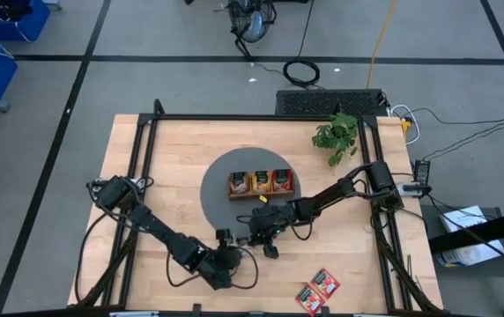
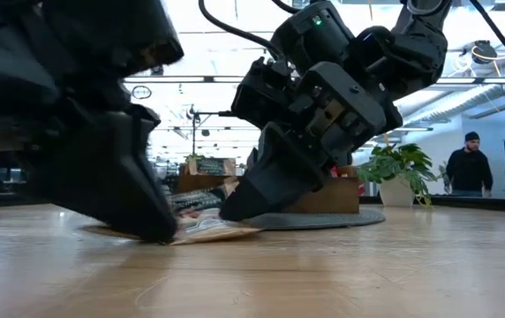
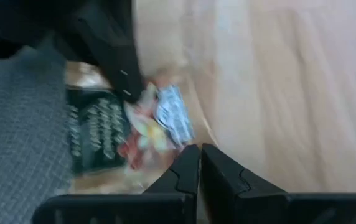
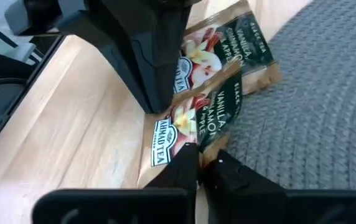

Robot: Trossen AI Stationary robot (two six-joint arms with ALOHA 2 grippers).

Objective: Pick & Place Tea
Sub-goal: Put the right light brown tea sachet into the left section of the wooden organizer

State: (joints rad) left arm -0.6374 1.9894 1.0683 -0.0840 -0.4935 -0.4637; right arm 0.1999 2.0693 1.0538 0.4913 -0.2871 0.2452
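Two beige tea sachets with dark green labels (image 4: 218,81) lie overlapping on the wood, at the near edge of the grey round mat (image 1: 221,204). In the low view they show as a flat packet (image 2: 210,230) between both grippers. My left gripper (image 3: 200,152) is shut and comes in from the table's near left; its fingers (image 4: 156,93) stand on the sachets. My right gripper (image 4: 201,158) is shut on the nearer sachet (image 4: 206,115) from the opposite side. My left gripper presses its shut fingertips (image 2: 157,228) down on the sachets' end with the white logo (image 4: 165,124), slanting down from the near left. Whether anything sits between its fingers does not show. My right gripper pinches the nearer sachet's edge (image 4: 204,142) between its two fingers, slanting down from the table's right. The sachet lies on the table, creased and bent up slightly by the fingers.
A long wooden tray (image 1: 261,182) with sachets in its three compartments stands on the mat just beyond the grippers. Two red sachets (image 1: 318,291) lie near the table's front right. A potted plant (image 1: 336,136) stands at the far right. A person (image 2: 470,168) stands beyond the table.
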